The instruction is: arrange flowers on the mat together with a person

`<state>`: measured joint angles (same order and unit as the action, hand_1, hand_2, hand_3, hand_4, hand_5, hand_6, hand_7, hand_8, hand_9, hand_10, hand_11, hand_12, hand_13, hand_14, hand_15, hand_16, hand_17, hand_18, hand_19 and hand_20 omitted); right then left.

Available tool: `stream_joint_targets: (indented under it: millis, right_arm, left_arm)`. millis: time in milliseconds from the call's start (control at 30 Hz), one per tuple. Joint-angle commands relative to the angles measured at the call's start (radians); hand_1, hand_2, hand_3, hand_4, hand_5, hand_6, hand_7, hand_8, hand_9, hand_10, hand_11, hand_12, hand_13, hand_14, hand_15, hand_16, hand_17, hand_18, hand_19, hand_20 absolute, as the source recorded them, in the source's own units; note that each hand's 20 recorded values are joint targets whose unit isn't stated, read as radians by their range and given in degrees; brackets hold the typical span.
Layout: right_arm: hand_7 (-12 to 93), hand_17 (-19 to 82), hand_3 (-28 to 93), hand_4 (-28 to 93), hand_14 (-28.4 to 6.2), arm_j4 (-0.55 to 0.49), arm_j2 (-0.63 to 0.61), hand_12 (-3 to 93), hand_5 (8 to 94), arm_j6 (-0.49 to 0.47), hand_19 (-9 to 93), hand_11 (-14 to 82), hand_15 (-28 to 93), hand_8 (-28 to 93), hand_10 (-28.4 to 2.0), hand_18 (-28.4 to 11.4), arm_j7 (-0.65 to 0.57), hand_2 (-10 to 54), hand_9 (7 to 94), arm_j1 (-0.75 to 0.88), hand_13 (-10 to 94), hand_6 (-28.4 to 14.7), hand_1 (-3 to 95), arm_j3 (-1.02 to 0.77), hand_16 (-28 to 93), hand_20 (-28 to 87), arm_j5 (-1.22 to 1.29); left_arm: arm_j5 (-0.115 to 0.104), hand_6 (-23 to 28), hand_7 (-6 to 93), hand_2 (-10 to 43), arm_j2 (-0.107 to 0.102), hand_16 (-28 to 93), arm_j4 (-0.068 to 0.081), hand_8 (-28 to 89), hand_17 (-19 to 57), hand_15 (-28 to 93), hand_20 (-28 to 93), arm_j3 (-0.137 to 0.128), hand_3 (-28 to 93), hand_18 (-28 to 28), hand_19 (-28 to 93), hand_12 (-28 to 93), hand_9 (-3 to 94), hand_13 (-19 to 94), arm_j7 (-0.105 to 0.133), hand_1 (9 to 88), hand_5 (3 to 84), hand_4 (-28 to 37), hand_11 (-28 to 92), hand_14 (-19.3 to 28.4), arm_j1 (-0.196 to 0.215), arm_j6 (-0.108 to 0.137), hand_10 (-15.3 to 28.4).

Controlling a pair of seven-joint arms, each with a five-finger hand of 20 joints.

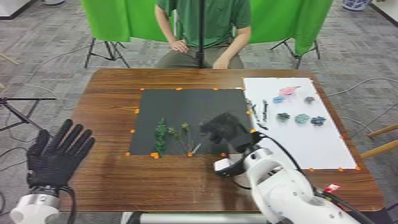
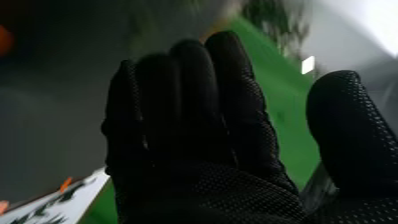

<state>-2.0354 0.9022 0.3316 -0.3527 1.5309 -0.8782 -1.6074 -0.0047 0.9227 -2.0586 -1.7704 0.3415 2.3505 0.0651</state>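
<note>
In the head view, the right hand (image 1: 229,131) is over the right part of the black mat (image 1: 191,102), open. A leafy green stem (image 1: 161,136) and thin stems with small heads (image 1: 186,134) lie on the mat to its left. On the white sheet (image 1: 313,147), dark twigs (image 1: 258,112) lie along the near-left side, with a pink flower (image 1: 289,90), a light blue flower (image 1: 279,99) and several bluish and grey ones (image 1: 302,118) farther right. The left hand (image 1: 59,157) rests open by the table's left edge. In the right wrist view, the right hand (image 2: 200,130) has straight fingers, thumb apart, holding nothing.
Orange tape pieces (image 1: 155,155) mark the borders of the mat and sheet on the brown table (image 1: 107,180). A dark upright pole (image 1: 202,35) stands beyond the far edge, before a green backdrop (image 1: 298,25). Black cables run along the right arm.
</note>
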Motion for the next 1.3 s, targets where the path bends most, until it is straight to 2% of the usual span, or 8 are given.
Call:
stream_joint_targets:
  millis: [33,133,400,833,867,933,1000,1300]
  right_arm:
    - [17,14,71,-21,-16.7,0.036,-0.011,22.1,59.0,-0.071,50,27.2,46,-12,-19.0,-19.4,0.242,10.7,56.6,0.090,44,-5.7,25.0,-0.250,19,24,0.504]
    - [16,16,71,-21,-14.4,0.049,-0.009,18.3,52.7,-0.082,32,14.0,15,-12,-16.8,-15.9,0.335,11.3,51.0,0.125,40,-5.8,24.2,-0.307,22,19,0.666]
    - [13,18,73,-22,-9.7,0.067,-0.015,12.8,49.6,-0.162,8,5.0,8,-11,-13.3,-10.2,0.488,10.9,44.6,0.196,31,-4.2,21.6,-0.417,12,19,0.771]
    - [14,20,73,-22,-8.1,0.045,-0.030,10.0,56.9,-0.224,3,5.3,10,-12,-11.5,-8.6,0.527,10.1,46.7,0.315,31,-1.0,21.7,-0.553,7,21,0.784]
    - [13,20,73,-22,-8.1,0.043,-0.030,9.9,56.7,-0.219,3,5.3,10,-12,-11.6,-8.6,0.528,10.1,46.6,0.319,31,-1.2,21.8,-0.556,7,21,0.786]
    - [14,20,73,-22,-8.2,0.039,-0.032,9.8,56.1,-0.217,3,5.3,10,-12,-11.7,-8.5,0.527,9.7,46.1,0.330,31,-1.4,22.0,-0.563,7,22,0.786]
    - [14,20,73,-22,-8.4,0.038,-0.037,9.8,56.0,-0.221,3,5.3,10,-12,-11.6,-8.6,0.527,9.5,45.8,0.334,31,-1.4,22.2,-0.561,6,22,0.785]
    - [14,20,73,-22,-8.7,0.041,-0.061,9.8,56.0,-0.186,4,5.4,11,-12,-11.6,-9.0,0.542,7.8,45.6,0.324,31,-1.2,23.8,-0.543,6,23,0.797]
  left_arm:
    - [-0.012,6.9,3.9,9.9,0.016,-7,-0.009,-8,-3.0,23,10,-0.016,71,10.5,21,6,33.9,24,0.022,25.7,38.6,-28.3,12,13.6,0.032,0.009,12.8]
    - [-0.006,6.9,3.8,9.9,0.015,-7,-0.009,-8,-2.9,22,10,-0.016,70,10.4,20,6,34.1,24,0.022,25.7,38.7,-28.3,12,13.3,0.033,0.003,12.7]
    - [-0.013,6.7,3.9,9.9,0.012,-7,-0.009,-8,-2.8,21,10,-0.013,70,10.3,20,6,34.2,24,0.028,25.8,38.6,-28.3,12,12.8,0.027,0.004,12.7]
    - [-0.041,7.2,4.0,10.0,0.001,-7,-0.018,-8,-2.6,22,10,-0.014,71,10.1,20,6,35.0,25,0.046,25.8,39.4,-28.3,13,12.7,0.025,0.024,12.9]
    - [-0.047,7.2,4.0,10.0,0.001,-7,-0.019,-8,-2.5,22,10,-0.014,71,10.1,20,6,35.1,25,0.046,25.9,39.5,-28.3,13,12.6,0.026,0.028,12.9]
    - [-0.070,7.3,4.2,10.1,0.001,-7,-0.029,-8,-2.4,22,10,-0.011,71,10.1,21,6,35.4,25,0.054,25.9,39.8,-28.3,13,12.6,0.024,0.074,13.0]
    - [-0.090,7.5,4.3,10.3,0.000,-7,-0.024,-8,-2.3,23,11,-0.007,71,10.1,21,6,36.0,25,0.058,25.9,40.4,-28.3,13,12.7,0.025,0.051,13.2]
    - [-0.080,7.5,4.9,10.5,0.001,-8,-0.019,-8,-2.4,24,11,0.002,71,10.1,22,5,36.4,26,0.056,25.9,40.9,-28.3,14,12.9,0.014,0.052,13.2]
